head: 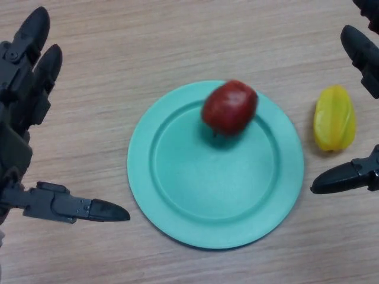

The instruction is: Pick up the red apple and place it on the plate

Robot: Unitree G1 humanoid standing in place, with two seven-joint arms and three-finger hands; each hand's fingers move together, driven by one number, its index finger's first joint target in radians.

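You had the round red apple sitting on the upper rim of the teal plastic plate, with both the left hand and right hand spread wide and holding nothing. It looked liable to roll off, since it rested on the sloped edge.
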